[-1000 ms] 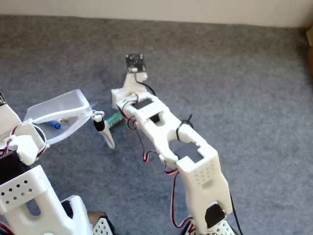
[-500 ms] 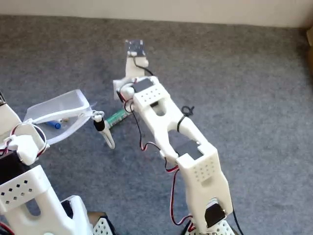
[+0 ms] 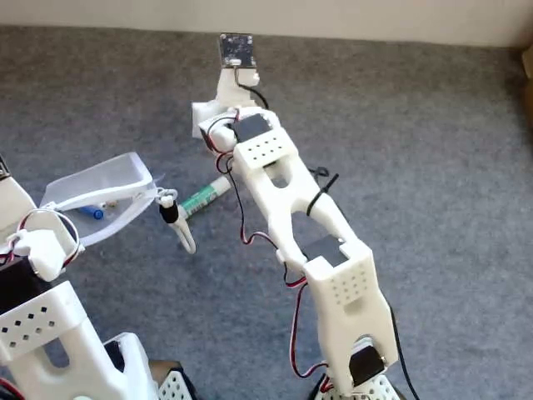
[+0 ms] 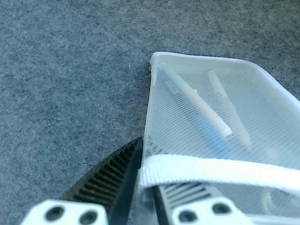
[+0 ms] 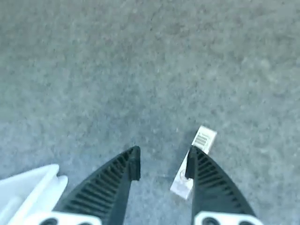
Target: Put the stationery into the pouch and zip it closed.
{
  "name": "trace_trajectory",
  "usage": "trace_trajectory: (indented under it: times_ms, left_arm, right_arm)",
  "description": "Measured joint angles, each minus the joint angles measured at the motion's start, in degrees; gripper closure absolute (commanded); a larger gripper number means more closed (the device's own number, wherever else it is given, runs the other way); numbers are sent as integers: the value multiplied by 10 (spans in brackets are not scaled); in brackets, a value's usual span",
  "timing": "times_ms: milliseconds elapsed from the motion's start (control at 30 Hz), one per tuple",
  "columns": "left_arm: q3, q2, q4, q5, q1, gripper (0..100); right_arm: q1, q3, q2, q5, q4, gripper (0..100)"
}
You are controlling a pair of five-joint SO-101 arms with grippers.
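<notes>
My left gripper [image 4: 149, 161] is shut on the white band of the see-through mesh pouch [image 4: 220, 117], with white and blue pens [image 4: 197, 104] inside. In the high view the pouch [image 3: 104, 193] is held off the carpet at the left, its mouth facing the middle. A green and white pen [image 3: 204, 198] lies on the carpet just off that mouth. A small black and white item [image 3: 173, 218] lies beside the pen. My right gripper [image 5: 163, 157] is open and low over the carpet farther back. A small white labelled stick [image 5: 194, 157] lies on the carpet below one of its fingers.
Grey carpet [image 3: 416, 142] covers the whole work area, with free room at the right. The right arm [image 3: 279, 196] stretches from the front edge toward the back wall. A white edge [image 5: 26, 197] shows low in the right wrist view.
The right arm has swung away toward the back, uncovering the green and white pen on the carpet. The left arm and the pouch have kept still.
</notes>
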Motion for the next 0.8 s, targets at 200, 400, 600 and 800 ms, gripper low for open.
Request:
trace_trajectory:
  times_ms: [200, 400, 600, 800]
  left_arm:
    - [0, 0, 0, 0, 0, 995]
    - [0, 0, 0, 0, 0, 995]
    - [8, -3, -1, 0, 7, 995]
    - [10, -3, -2, 0, 14, 995]
  right_arm:
    - [7, 0, 0, -33, -6, 839]
    - [12, -4, 18, -35, -6, 839]
    - [12, -40, 141, -35, -20, 839]
    - [13, -153, 236, -35, -12, 843]
